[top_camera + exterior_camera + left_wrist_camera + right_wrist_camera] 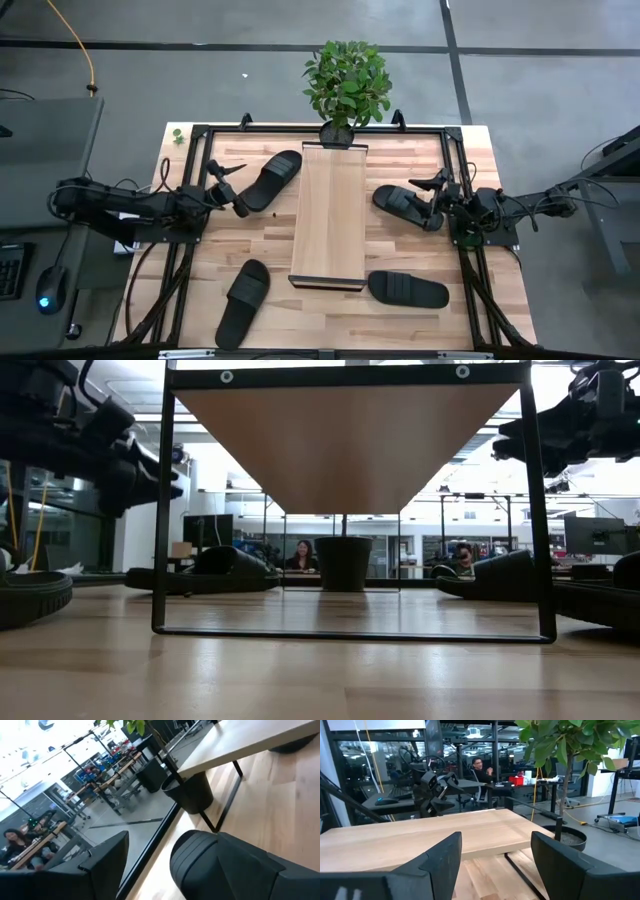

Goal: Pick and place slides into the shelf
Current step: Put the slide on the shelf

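The shelf (330, 215) is a pale board raised on dark metal legs (160, 560) in the middle of the table. Four black slides lie soles down on the tabletop: far left (272, 178), near left (243, 300), far right (405, 205), near right (408, 290). My left gripper (233, 187) is open at the near end of the far-left slide, whose ribbed band (220, 865) fills its wrist view beside one finger (102, 862). My right gripper (437, 193) is open and empty, raised by the far-right slide, level with the shelf top (420, 837). My left gripper comes level from the table's left at the far-left slide's near end (247, 203). One finger lies over that end in the high view, and one finger hides part of the slide in the wrist view. I cannot tell whether it touches the slide.
A potted plant (345, 85) stands at the shelf's far end. A black frame (452, 160) runs along the table's left, right and far sides. People sit at desks (303, 555) in the room beyond the table.
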You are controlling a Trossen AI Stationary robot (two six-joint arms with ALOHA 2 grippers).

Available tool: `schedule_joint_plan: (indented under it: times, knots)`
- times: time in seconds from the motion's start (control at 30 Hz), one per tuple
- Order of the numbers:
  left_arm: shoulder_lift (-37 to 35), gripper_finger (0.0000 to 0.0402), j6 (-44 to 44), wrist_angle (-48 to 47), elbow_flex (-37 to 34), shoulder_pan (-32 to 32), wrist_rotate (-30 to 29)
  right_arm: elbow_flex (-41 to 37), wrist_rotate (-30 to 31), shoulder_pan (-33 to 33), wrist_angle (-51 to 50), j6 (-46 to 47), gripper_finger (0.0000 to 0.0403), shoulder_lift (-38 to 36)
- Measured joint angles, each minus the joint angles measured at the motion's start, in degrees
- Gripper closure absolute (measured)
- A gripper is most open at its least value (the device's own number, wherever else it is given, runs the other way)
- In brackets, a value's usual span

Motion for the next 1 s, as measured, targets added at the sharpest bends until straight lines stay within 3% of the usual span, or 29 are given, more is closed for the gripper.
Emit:
schedule_joint_plan:
  times: [0.17,0.6,0.8,1.0]
  knots:
    - [4.69,0.0114,0.31,3.18,0.00,2.73,1.63,0.00,0.71,0.00,0.13,-0.10,0.0171,0.00]
    - [15.75,0.0115,-2.83,10.51,0.02,19.85,19.13,0.00,0.99,-0.02,-0.29,0.21,0.0171,0.00]
    - [22.90,0.0115,-3.70,16.23,0.06,22.17,23.48,0.00,1.02,-0.02,-0.46,0.38,0.0171,0.00]
    - [32.46,0.0115,-3.72,16.85,3.60,22.15,23.53,0.00,1.02,-0.02,-0.53,0.38,0.0171,0.00]
